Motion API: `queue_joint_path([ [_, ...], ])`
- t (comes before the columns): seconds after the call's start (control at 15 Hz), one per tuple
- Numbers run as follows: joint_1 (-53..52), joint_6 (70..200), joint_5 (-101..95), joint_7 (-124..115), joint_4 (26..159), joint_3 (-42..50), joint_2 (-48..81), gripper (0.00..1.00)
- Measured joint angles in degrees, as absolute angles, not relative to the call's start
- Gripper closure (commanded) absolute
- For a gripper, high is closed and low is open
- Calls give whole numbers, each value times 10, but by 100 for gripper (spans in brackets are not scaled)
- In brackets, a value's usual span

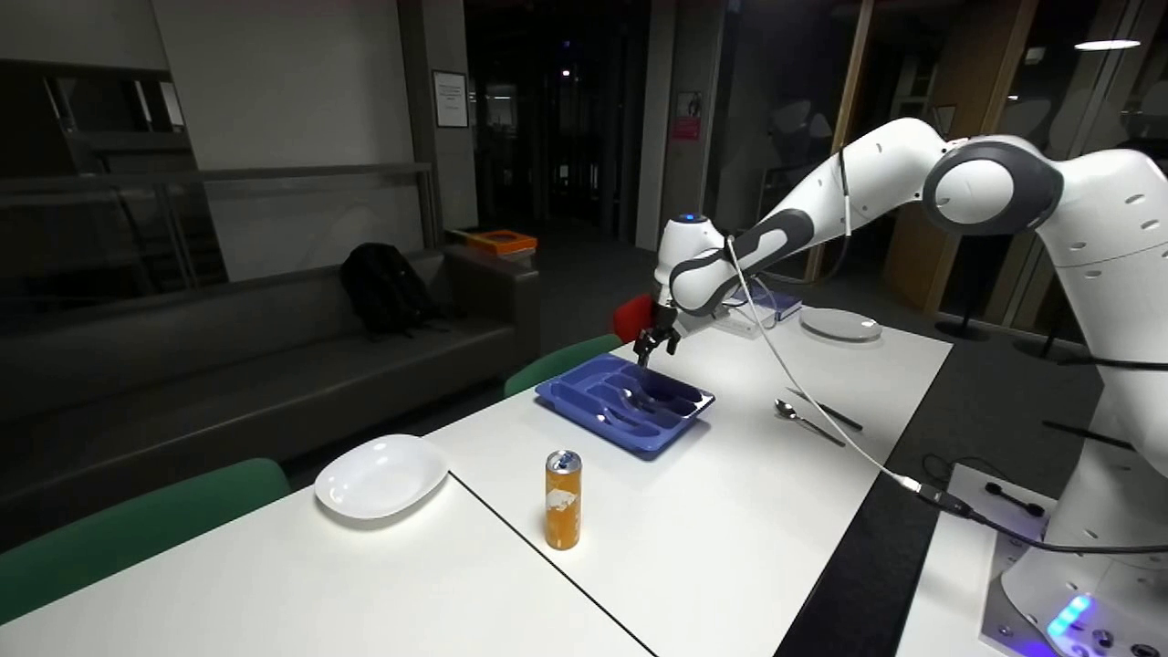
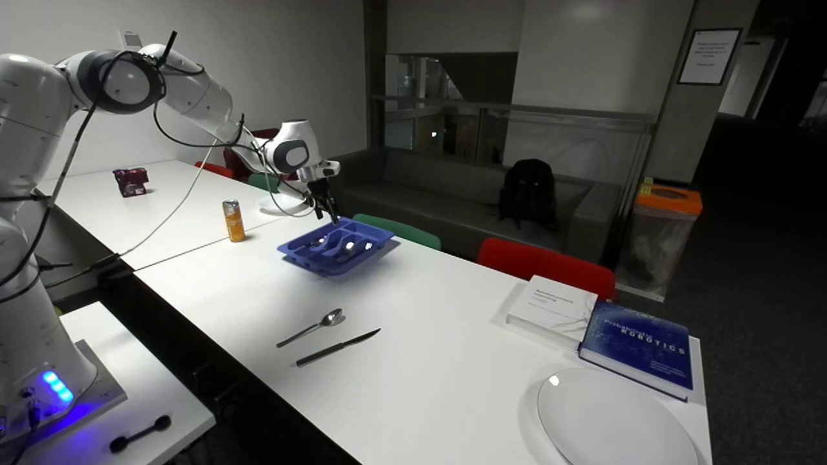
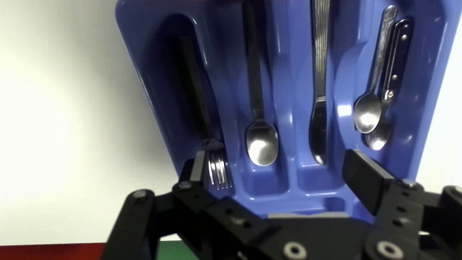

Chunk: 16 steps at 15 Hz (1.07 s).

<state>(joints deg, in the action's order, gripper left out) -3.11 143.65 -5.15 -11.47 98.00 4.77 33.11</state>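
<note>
Dim room: long dark-grey padded sofa [image 1: 228, 365] is standing behind a long white rectangular table [image 1: 712, 520]. Blue plastic rectangular cutlery tray [image 1: 582, 391] is lying on that table, near its sofa-side edge. Black two-finger gripper [image 3: 277, 164] is hovering over the tray's sofa-side end, released, fingers standing wide apart, gripping nothing; it's not touching the tray.

Wrist view, long compartments left to right: dark-handled silver metal fork [image 3: 219, 169] is lying just beside one fingertip; dark-handled silver metal spoon [image 3: 262, 144] is lying in the next; ribbed silver metal knife [image 3: 320, 65] is filling the third; small silver metal teaspoon [image 3: 368, 113] is overlapping a black-handled riveted metal spoon [image 3: 397, 65] in the last.

Outside the tray, a dark-handled metal table knife [image 2: 339, 347] and a loose silver tablespoon [image 2: 331, 317] are lying side by side. Orange cylindrical metal can [image 1: 563, 511] is standing upright; white rounded glossy dish [image 1: 383, 476] is sitting near it. Blue hardcover book [image 2: 636, 345] is lying beside a white rectangular book [image 2: 555, 303]; pale oval plate [image 2: 614, 413] is resting close by.
</note>
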Motion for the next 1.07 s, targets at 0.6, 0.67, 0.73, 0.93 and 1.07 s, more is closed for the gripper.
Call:
queue_joint_path([
  [0.6, 33, 1567, 1, -141, 1165, 84, 260, 0],
  [0.67, 43, 1571, 11, -134, 1183, 83, 253, 0],
  [0.73, 53, 1570, 19, -120, 1200, 83, 245, 0],
  [0.93, 72, 1528, 29, -82, 1232, 82, 221, 0],
  [1.07, 76, 1477, 25, -78, 1238, 88, 207, 0],
])
